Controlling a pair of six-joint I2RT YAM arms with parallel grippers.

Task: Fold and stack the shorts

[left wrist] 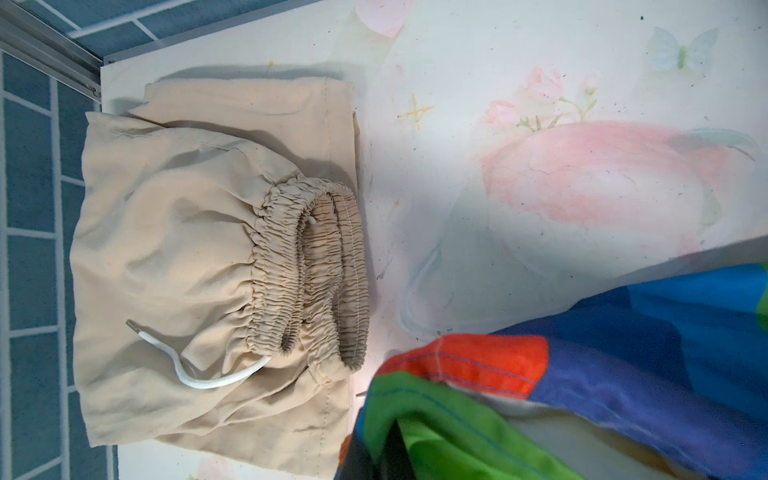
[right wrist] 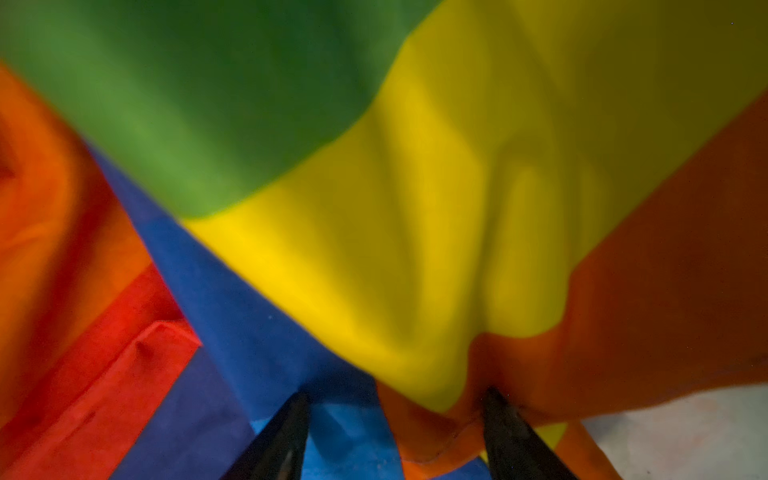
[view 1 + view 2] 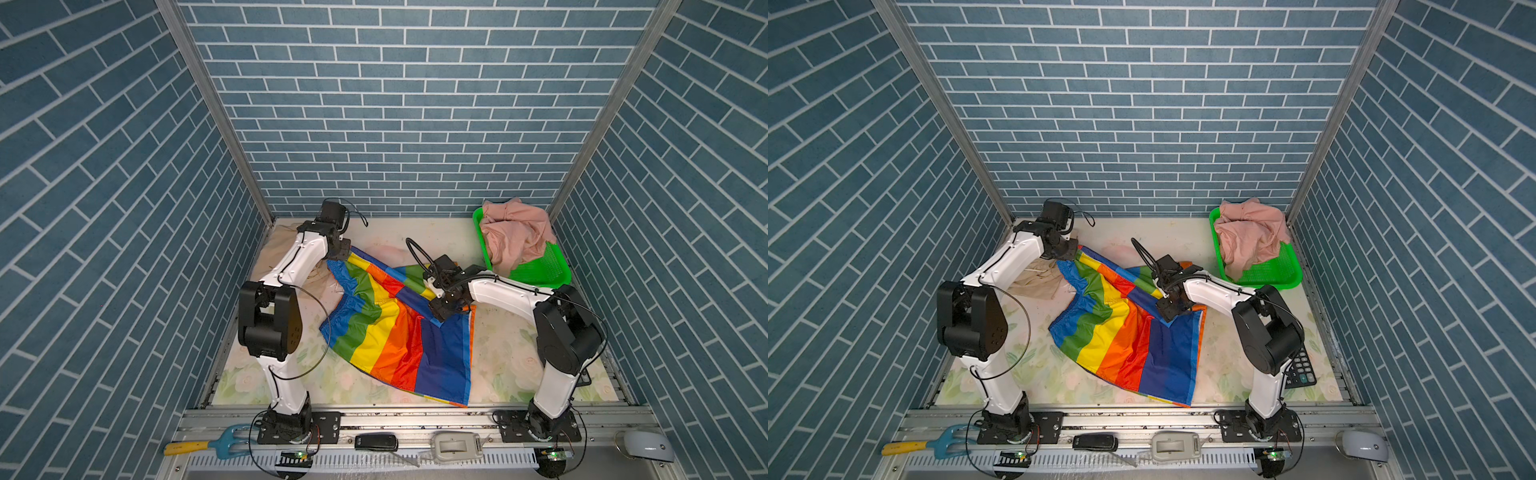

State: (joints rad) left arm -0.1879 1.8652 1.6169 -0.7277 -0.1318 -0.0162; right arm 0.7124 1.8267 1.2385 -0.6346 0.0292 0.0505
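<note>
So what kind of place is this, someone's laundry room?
Most likely a robot test cell, not a home: blue brick walls on an aluminium frame box in a floral-covered table, and two robot arms are bolted to a rail along its front, working on rainbow-striped shorts.

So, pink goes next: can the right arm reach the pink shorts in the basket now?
Probably yes: the pink shorts lie uncovered in the basket beside that arm; the right hand, open, is at the rainbow shorts.
</note>
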